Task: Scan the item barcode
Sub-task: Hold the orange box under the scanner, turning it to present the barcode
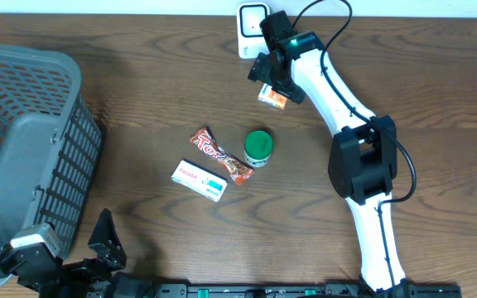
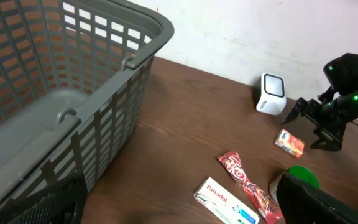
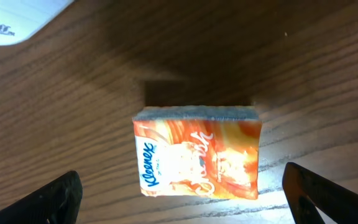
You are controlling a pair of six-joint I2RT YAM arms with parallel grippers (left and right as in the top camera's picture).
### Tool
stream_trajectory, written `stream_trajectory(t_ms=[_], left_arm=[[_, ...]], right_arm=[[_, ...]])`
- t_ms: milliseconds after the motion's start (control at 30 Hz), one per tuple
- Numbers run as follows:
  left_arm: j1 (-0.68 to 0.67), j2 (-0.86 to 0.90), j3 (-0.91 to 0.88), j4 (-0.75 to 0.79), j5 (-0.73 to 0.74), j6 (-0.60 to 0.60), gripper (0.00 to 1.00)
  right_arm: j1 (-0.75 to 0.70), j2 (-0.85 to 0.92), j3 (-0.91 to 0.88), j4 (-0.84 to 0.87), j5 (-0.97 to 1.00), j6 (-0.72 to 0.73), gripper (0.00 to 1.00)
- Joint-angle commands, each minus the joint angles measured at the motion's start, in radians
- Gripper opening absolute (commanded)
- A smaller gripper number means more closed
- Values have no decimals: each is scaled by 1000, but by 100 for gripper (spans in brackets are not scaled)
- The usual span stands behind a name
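Tissue pack [image 3: 197,152]: flat on desk [image 1: 139,99], near scanner [image 1: 252,18]; not yet lifted. Right pincer [image 1: 276,81]: open, empty, poised over pack. Left pincer [image 1: 106,248]: open, empty, by basket [image 1: 23,124]. Outstanding, apparently: grasp; present barcode to scanner.

The basket [image 1: 23,132] is cut off by the left edge. The right arm [image 1: 321,83] covers part of the tissue pack [image 1: 273,100]. In the left wrist view the left jaws hide some of the green tub [image 2: 304,172]. The small print on the white box [image 1: 199,180] is too tiny to read.
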State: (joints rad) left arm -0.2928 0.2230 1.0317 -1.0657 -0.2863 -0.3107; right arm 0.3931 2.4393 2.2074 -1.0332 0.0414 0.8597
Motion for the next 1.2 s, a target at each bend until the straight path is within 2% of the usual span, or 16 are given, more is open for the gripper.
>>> stream_trajectory(t_ms=[0, 800, 867, 1000, 1167], left_arm=[[0, 0, -2, 4, 5, -2, 97], [0, 0, -2, 4, 5, -2, 97], [0, 0, -2, 4, 5, -2, 97], [0, 0, -2, 4, 5, -2, 97], [0, 0, -2, 4, 5, -2, 97]], right_arm=[[-3, 29, 18, 10, 33, 5, 99], [1, 124, 18, -17, 61, -71, 98], [2, 133, 18, -22, 56, -77, 93], [5, 135, 18, -23, 55, -109, 73], [6, 130, 18, -32, 54, -166, 70]])
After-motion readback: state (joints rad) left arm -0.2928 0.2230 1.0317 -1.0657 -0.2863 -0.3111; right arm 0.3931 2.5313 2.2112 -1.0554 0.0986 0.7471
